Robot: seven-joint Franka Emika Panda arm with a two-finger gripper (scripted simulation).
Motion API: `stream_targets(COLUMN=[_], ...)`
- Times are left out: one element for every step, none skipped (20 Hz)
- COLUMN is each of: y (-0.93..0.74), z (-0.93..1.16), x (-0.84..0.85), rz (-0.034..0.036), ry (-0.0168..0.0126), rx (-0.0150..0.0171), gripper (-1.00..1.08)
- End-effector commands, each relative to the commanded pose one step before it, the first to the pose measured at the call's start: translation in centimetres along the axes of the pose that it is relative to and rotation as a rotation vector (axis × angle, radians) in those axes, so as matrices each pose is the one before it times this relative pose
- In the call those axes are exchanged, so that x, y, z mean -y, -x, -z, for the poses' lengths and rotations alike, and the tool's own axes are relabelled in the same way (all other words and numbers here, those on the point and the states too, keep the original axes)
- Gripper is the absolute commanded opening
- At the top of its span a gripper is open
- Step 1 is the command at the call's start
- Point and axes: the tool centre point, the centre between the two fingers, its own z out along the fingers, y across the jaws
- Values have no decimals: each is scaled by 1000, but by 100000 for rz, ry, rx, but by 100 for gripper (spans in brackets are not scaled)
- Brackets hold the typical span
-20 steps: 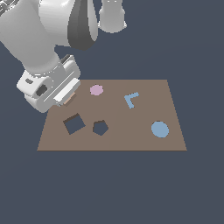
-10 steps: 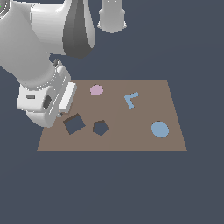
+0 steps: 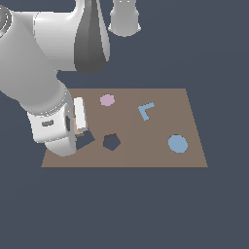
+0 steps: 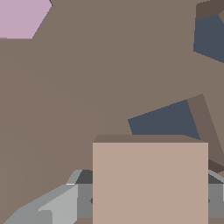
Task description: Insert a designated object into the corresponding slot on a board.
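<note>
My gripper (image 3: 78,132) is shut on the tan square block (image 4: 150,181), which fills the near part of the wrist view between the grey fingers (image 4: 57,204). The block hangs just above the brown board (image 3: 146,151), beside and partly over the dark square slot (image 4: 164,120). In the exterior view the slot (image 3: 87,140) is half hidden behind my hand at the board's left end, and the block is almost wholly hidden there.
A dark pentagon hole (image 3: 111,141) lies right beside the slot and also shows in the wrist view (image 4: 210,37). A pink hexagonal piece (image 3: 107,100), a blue L-shaped piece (image 3: 146,111) and a blue disc (image 3: 178,144) sit on the board.
My hand has come down with the block toward the board and now covers more of the square slot. The pieces on the board have not moved.
</note>
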Motion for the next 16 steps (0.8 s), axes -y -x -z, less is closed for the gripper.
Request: stream_targets(y=[-349,-128,-122,-115,-110,-105,-99,-94,-86,-78,-70,-62,-54,-45,-38,-31], z=[80,13,12,11,10,9,8,7,6,5,5,4,3,3,2,1], x=[-854,-289,-272,-256,-239,-223,-206,-190,-174,-157,-140,-123,-105,-87,-69,-51], rz=[8160,2788,2626,2467,2312,2155,1994,1845,1690,1525,1358,1187,1016,844,673,503], ry=[46,-3,-3,-3,-3,-4,-4,-4,-4,-4,-3,-3,-3,-3,-2,-2], rx=[44,-2,-2,-2,-3,-3,-4,-4,-4,-4,-3,-3,-3,-3,-3,-3], gripper=[-100,-100,-100,-100,-100,-100,-100,-100,-100,-100,-100,-100,-100,-100,-100,-100])
